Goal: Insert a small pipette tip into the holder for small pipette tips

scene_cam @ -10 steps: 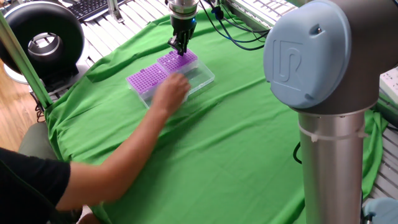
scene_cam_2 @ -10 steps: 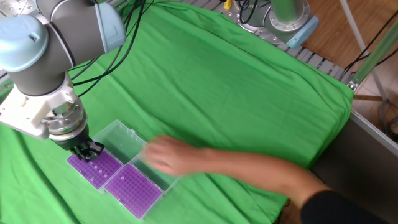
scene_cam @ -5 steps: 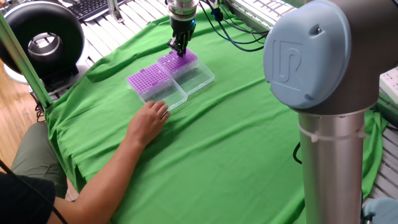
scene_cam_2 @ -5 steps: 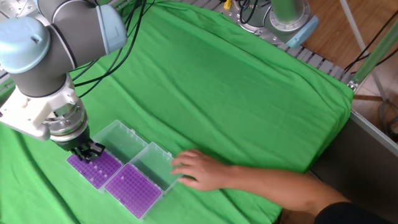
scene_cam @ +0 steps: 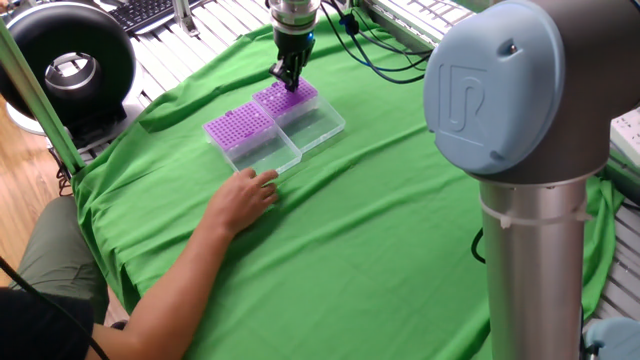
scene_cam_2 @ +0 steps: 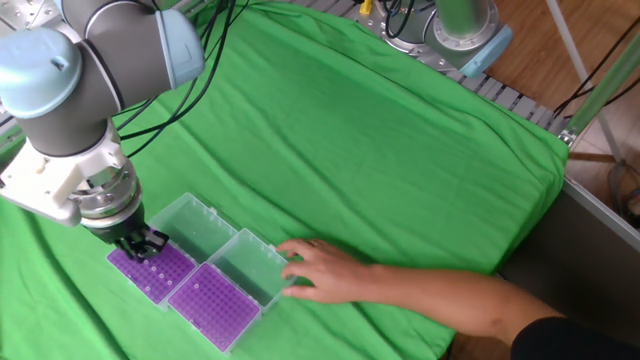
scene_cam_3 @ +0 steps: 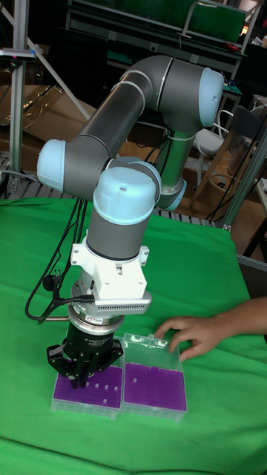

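I am holding my gripper (scene_cam_3: 80,377) directly over the purple small-tip holder (scene_cam_2: 150,270), fingers pointing down at its hole grid; the tips are sitting close together, but I cannot tell whether a pipette tip is clamped between them. A second purple holder (scene_cam_2: 213,305) is lying just beside the first. Both clear lids (scene_cam: 300,130) are lying open on the green cloth (scene_cam_2: 400,150). A person's hand (scene_cam_2: 322,271) is resting against the nearer lid's edge.
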Tool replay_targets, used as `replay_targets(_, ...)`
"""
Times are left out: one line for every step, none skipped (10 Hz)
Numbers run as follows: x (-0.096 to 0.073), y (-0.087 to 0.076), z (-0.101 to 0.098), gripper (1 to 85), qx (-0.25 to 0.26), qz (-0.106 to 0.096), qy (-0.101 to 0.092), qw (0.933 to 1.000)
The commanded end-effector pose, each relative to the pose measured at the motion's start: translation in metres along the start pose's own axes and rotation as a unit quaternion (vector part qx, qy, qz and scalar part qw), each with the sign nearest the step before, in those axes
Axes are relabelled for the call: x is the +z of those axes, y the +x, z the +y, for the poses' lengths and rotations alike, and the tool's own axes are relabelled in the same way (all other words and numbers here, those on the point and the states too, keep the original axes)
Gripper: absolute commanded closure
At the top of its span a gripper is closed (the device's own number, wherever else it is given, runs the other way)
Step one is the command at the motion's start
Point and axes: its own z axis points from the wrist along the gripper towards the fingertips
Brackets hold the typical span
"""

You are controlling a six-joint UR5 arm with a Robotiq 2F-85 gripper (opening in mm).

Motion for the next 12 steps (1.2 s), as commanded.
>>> replay_targets(-0.003, 0.0, 0.002, 72.3, 0.01, -0.002, -0.009, 0.9999)
replay_targets(-0.004, 0.001, 0.002, 75.0, 0.011, -0.001, -0.008, 0.9999)
replay_targets(-0.004, 0.001, 0.0, 77.3, 0.011, -0.001, -0.008, 0.9999)
replay_targets(-0.005, 0.001, -0.003, 79.3, 0.011, 0.0, -0.006, 0.9999)
replay_targets(-0.005, 0.001, -0.005, 83.7, 0.014, 0.0, -0.002, 0.9999)
replay_targets(-0.006, 0.002, -0.006, 84.7, 0.015, 0.002, 0.002, 0.9999)
replay_targets(-0.008, 0.002, -0.006, 84.7, 0.016, 0.003, 0.002, 0.9999)
replay_targets(-0.014, 0.004, -0.005, 84.7, 0.019, 0.008, 0.003, 0.9998)
replay_targets(-0.019, 0.005, -0.003, 84.7, 0.022, 0.012, 0.002, 0.9997)
replay_targets(-0.026, 0.006, -0.001, 84.7, 0.025, 0.018, 0.002, 0.9995)
replay_targets(-0.032, 0.006, 0.001, 84.7, 0.026, 0.022, 0.002, 0.9994)
replay_targets(-0.041, 0.007, 0.002, 84.7, 0.028, 0.028, 0.001, 0.9992)
